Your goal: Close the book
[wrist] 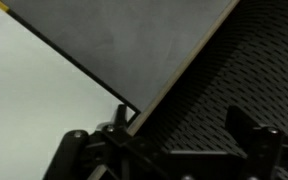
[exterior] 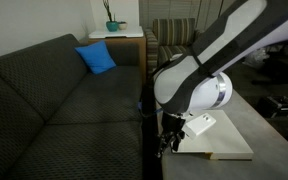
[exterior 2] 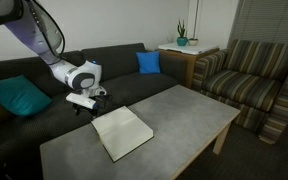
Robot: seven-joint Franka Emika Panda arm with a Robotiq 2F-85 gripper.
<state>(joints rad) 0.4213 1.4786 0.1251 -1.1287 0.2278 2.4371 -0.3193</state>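
The book (exterior 2: pixel 123 133) lies closed on the grey table (exterior 2: pixel 184 110), white front cover up, with a thin dark edge around it. It also shows in an exterior view (exterior: pixel 222 140) and as a white sheet with a black border at the left of the wrist view (wrist: pixel 34 95). My gripper (exterior 2: pixel 87 104) hangs low at the table's edge beside the sofa, just off the book's corner; it is also seen in an exterior view (exterior: pixel 171 141). In the wrist view the gripper (wrist: pixel 184 128) is open and empty, one finger by the book's corner and the other over the sofa fabric.
A dark grey sofa (exterior 2: pixel 114 65) runs along the table's far side, with a blue cushion (exterior 2: pixel 148 62) and a teal cushion (exterior 2: pixel 19 97). A striped armchair (exterior 2: pixel 249 75) and a side table with a plant (exterior 2: pixel 182 42) stand beyond. The table's tan edge (wrist: pixel 174 75) crosses the wrist view.
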